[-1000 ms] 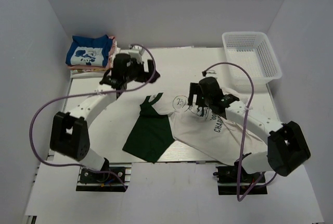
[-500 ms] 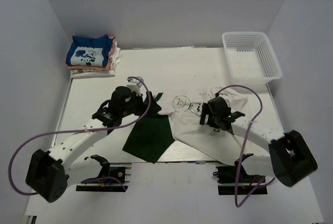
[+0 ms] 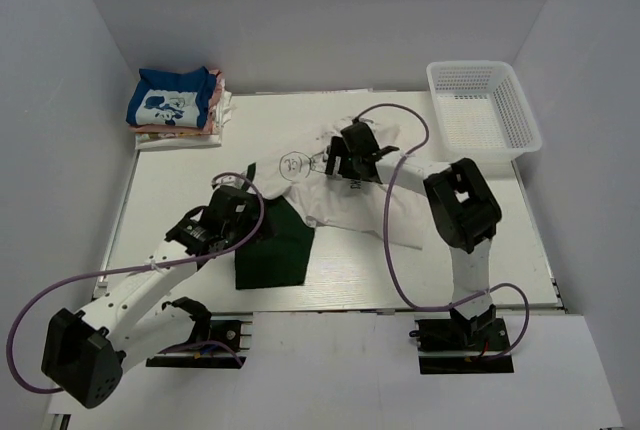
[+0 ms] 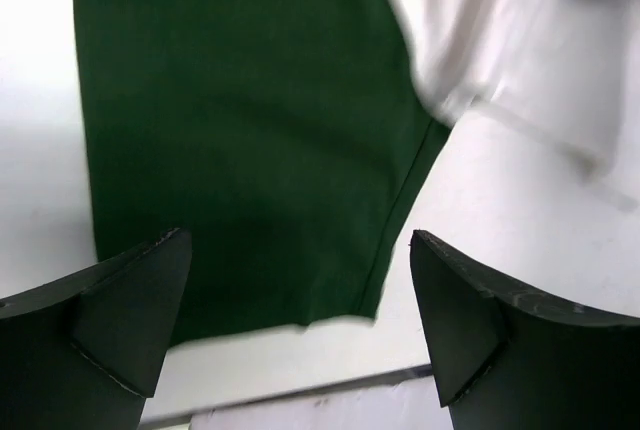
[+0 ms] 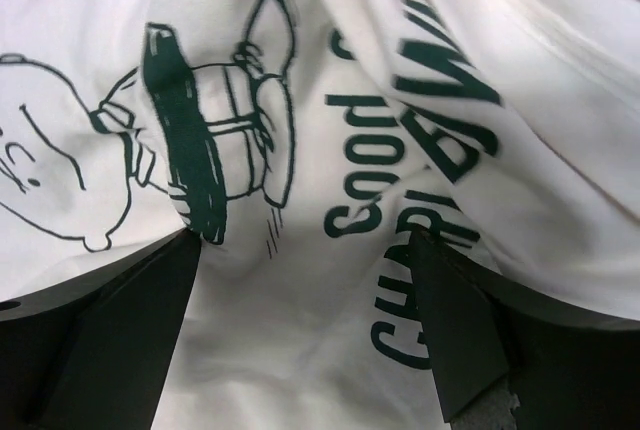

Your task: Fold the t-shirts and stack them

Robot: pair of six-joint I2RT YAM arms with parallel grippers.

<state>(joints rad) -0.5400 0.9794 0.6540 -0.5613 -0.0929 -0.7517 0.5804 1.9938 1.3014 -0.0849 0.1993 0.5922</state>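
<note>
Your arms have swung left: right gripper hangs spread over the cream t-shirt, now mid-table, left gripper spread over the dark green t-shirt touching it, both unfolded.

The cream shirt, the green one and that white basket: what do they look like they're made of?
Cream shirt: soft matte cloth, probably cotton; it wrinkles and carries dark printed lettering. Green shirt: similar matte cloth, lying flat with a stitched hem. White basket: looks like rigid plastic, its walls an open mesh.
</note>
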